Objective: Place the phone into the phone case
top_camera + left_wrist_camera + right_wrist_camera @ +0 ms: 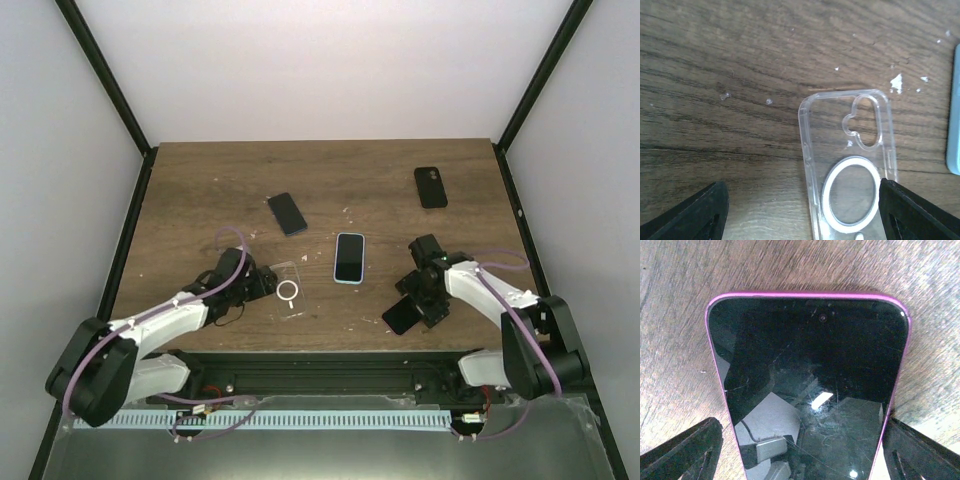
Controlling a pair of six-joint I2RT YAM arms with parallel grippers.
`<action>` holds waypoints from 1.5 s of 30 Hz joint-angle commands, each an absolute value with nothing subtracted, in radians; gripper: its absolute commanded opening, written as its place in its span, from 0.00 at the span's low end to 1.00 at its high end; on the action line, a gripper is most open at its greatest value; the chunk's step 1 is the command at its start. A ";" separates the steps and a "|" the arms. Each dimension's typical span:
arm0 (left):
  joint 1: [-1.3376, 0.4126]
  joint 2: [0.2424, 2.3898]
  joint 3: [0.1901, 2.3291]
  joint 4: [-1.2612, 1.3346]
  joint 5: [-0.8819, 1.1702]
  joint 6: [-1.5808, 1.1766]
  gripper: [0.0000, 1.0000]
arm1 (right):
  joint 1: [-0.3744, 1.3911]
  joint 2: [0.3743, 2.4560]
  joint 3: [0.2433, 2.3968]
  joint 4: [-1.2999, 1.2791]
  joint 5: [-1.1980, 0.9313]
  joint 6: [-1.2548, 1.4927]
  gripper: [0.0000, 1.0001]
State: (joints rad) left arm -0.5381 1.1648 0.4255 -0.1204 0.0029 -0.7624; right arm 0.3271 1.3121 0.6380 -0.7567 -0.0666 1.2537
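A clear phone case (288,291) with a white ring lies flat on the wood table (200,200), left of centre. My left gripper (262,284) is open above it. In the left wrist view the case (850,150) lies between my fingers, and the left gripper (804,186) has its right finger at the case's right edge, its left finger well clear. A pink-edged phone (402,316), screen up, lies near the front edge. My right gripper (420,298) is open around the phone (810,355). In the right wrist view the gripper (802,422) leaves a thin strip of wood beside its left finger.
A blue-edged phone (349,257) lies at table centre, and its edge shows in the left wrist view (955,115). A black phone (287,213) lies behind the case. Another dark phone (431,187) lies at the back right. Black frame posts border the table.
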 commanded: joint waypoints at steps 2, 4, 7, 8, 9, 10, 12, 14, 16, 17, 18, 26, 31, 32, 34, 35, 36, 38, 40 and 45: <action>-0.531 1.257 0.474 -0.035 0.037 -0.724 0.83 | 0.337 1.345 0.642 -0.734 -0.058 1.258 0.88; -0.530 1.281 0.482 -0.021 0.053 -0.724 0.82 | 0.335 1.353 0.638 -0.741 -0.042 1.268 0.88; -0.532 1.303 0.491 -0.007 0.091 -0.724 0.81 | 0.335 1.386 0.657 -0.784 -0.013 1.276 0.88; -0.533 1.306 0.492 -0.003 0.105 -0.725 0.80 | 0.335 1.398 0.667 -0.806 0.001 1.280 0.88; -0.533 1.308 0.491 0.002 0.119 -0.729 0.80 | 0.335 1.409 0.671 -0.826 0.010 1.287 0.88; -0.536 1.308 0.489 0.009 0.129 -0.733 0.79 | 0.335 1.420 0.680 -0.842 0.023 1.293 0.88; -0.539 1.309 0.484 0.020 0.153 -0.747 0.79 | 0.335 1.433 0.685 -0.854 0.030 1.298 0.88; -0.546 1.312 0.473 0.036 0.170 -0.763 0.79 | 0.336 1.442 0.680 -0.844 0.029 1.300 0.88; -0.555 1.314 0.462 0.055 0.188 -0.778 0.78 | 0.336 1.453 0.676 -0.830 0.024 1.302 0.87; -0.558 1.317 0.456 0.066 0.197 -0.784 0.78 | 0.335 1.459 0.677 -0.829 0.022 1.301 0.86; -0.564 1.319 0.449 0.076 0.201 -0.788 0.78 | 0.336 1.464 0.682 -0.826 0.020 1.298 0.85; -0.582 1.353 0.456 0.121 0.255 -0.791 0.77 | 0.345 1.439 0.688 -0.782 0.037 1.233 0.72; -0.590 1.325 0.455 0.138 0.294 -0.819 0.77 | 0.382 1.419 0.682 -0.742 0.037 1.152 0.74; -0.590 1.311 0.455 0.135 0.298 -0.826 0.77 | 0.388 1.415 0.678 -0.730 0.030 1.137 0.74; -0.590 1.279 0.452 0.120 0.297 -0.834 0.77 | 0.397 1.407 0.669 -0.699 0.013 1.097 0.74; -0.589 1.261 0.452 0.104 0.289 -0.837 0.77 | 0.399 1.407 0.666 -0.691 0.005 1.081 0.74; -0.589 1.241 0.454 0.080 0.274 -0.837 0.77 | 0.401 1.407 0.667 -0.688 0.001 1.067 0.74; -0.586 1.199 0.458 0.027 0.235 -0.828 0.79 | 0.408 1.410 0.673 -0.689 -0.002 1.053 0.74; -0.577 1.153 0.461 -0.023 0.205 -0.822 0.80 | 0.423 1.412 0.688 -0.692 -0.003 1.037 0.74; -0.491 1.029 0.433 -0.097 0.229 -0.825 0.82 | 0.474 1.404 0.733 -0.701 -0.006 1.014 0.73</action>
State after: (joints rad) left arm -0.5507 1.1034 0.4557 -0.0212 0.2321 -0.8299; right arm 0.4282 1.3991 0.6971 -0.7784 0.0048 1.0512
